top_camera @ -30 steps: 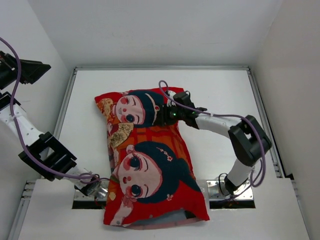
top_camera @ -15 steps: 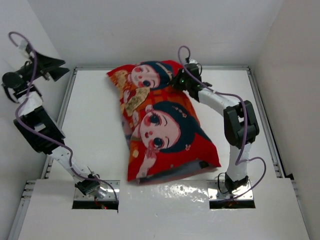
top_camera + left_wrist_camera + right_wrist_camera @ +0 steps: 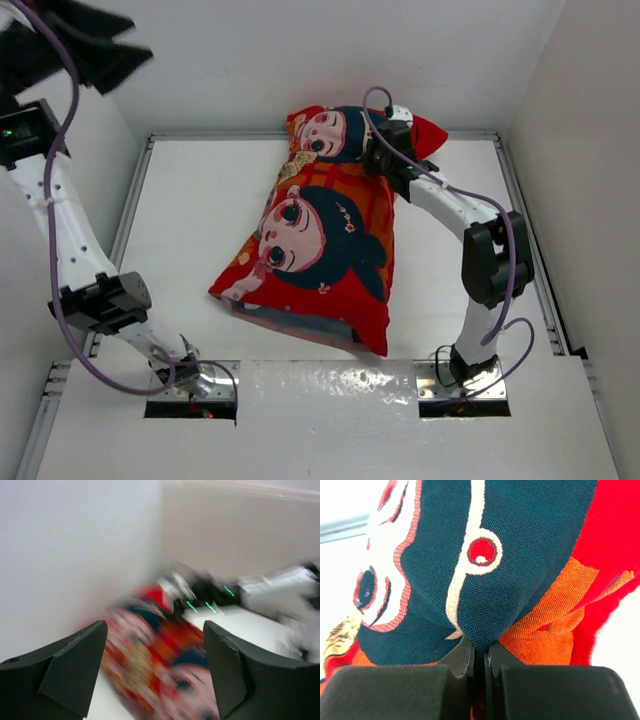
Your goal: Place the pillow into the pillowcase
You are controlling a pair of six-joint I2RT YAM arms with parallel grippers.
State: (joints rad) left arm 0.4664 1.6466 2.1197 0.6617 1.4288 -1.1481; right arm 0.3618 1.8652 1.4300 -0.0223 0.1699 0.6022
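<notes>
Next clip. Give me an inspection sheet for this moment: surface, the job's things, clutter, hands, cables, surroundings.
Surface: white table, with the case lying diagonally on it.
Job's things: pillowcase looks plump and filled, and its far end reaches past the table's back edge. The pillow is not seen directly; there is only a pale strip at the near opening.
Clutter: nothing seen.
Hands: right hand is shut on a fold of the pillowcase at its far end. Left hand is open and empty, raised high by the left wall.
Cables: purple cable runs along the left arm. A second purple cable loops beside the right arm.
Surroundings: white walls on three sides, and metal rails along the table edges.
</notes>
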